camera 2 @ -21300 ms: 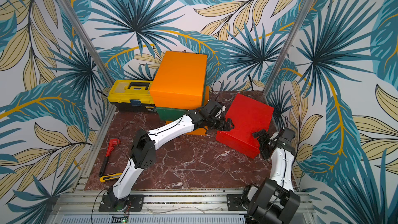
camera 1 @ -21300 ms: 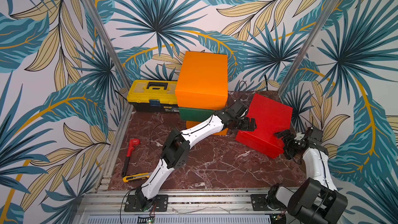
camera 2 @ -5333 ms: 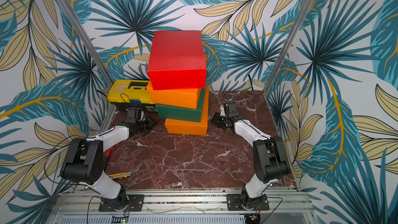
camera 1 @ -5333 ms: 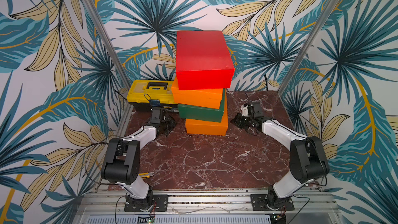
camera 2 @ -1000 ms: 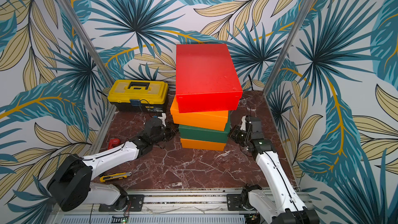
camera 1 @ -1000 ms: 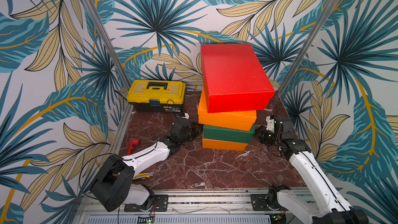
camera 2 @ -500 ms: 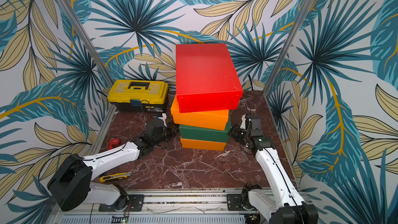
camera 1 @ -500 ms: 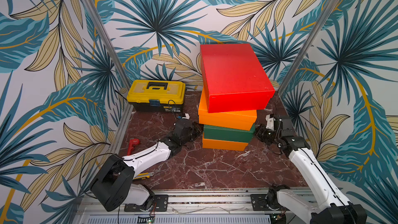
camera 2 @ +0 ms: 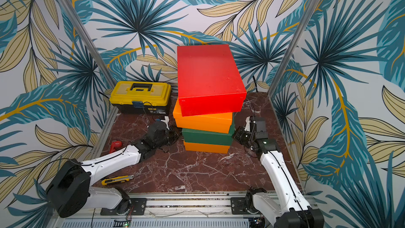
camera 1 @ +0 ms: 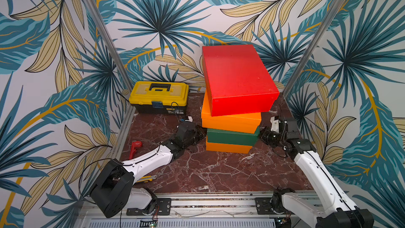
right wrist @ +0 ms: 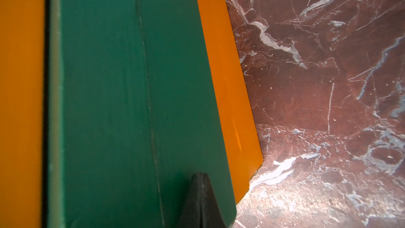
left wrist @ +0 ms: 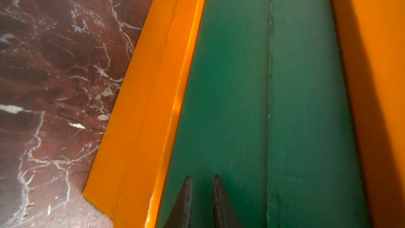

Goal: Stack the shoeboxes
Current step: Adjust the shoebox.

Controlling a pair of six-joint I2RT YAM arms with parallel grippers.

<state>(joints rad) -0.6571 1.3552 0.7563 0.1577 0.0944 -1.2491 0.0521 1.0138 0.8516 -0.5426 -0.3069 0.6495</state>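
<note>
In both top views the four shoeboxes stand as one stack on the marble counter (camera 1: 219, 172): the bottom orange shoebox (camera 1: 228, 148), the green shoebox (camera 1: 230, 138), the upper orange shoebox (camera 1: 230, 121), and the red shoebox (camera 1: 236, 77) on top, skewed and overhanging. The left pincer (camera 1: 202, 134) and right pincer (camera 2: 235, 135) sit at the green one's opposite sides. The left wrist view shows its fingers (left wrist: 186, 194) all but clenched, only a thin slit between them, gripping nothing. The right wrist view shows that pincer (right wrist: 200, 175) clenched tight and empty.

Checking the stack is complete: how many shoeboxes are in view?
4, in one stack: bottom orange shoebox, green shoebox, upper orange shoebox, red shoebox on top, skewed. None seems hidden.
</note>
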